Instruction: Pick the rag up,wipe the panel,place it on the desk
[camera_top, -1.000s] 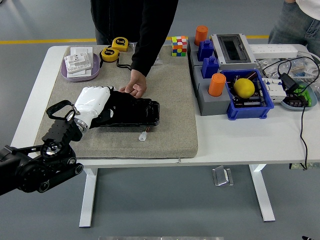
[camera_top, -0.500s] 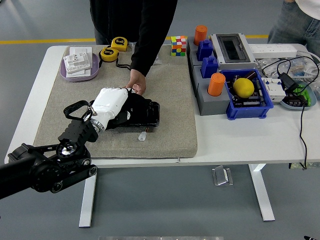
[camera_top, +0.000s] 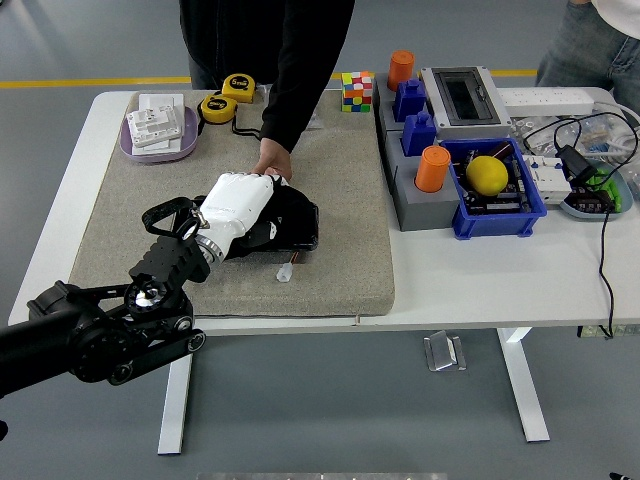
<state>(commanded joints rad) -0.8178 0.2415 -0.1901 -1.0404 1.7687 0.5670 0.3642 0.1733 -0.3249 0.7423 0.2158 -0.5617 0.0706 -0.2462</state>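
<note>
A black panel (camera_top: 300, 226) lies on the grey mat (camera_top: 340, 270), left of centre. My left hand (camera_top: 240, 198), white with a black arm behind it, lies on the panel's left half. It presses on a dark bunched rag (camera_top: 252, 237), much of which shows to the right of the palm. A person stands at the far side and a person's hand (camera_top: 271, 163) rests on the panel's far edge, just above my fingers. My right arm does not show.
A small white piece (camera_top: 286, 271) lies on the mat by the panel's near edge. Two yellow tape measures (camera_top: 220, 107) and a purple tray (camera_top: 160, 135) sit at the back left. A Rubik's cube (camera_top: 358, 91), a grey block with orange cups (camera_top: 433, 168) and a blue bin (camera_top: 500, 215) stand to the right.
My left hand has slid to the right along the panel, toward its far edge and the person's hand. The panel and the person's hand have stayed put.
</note>
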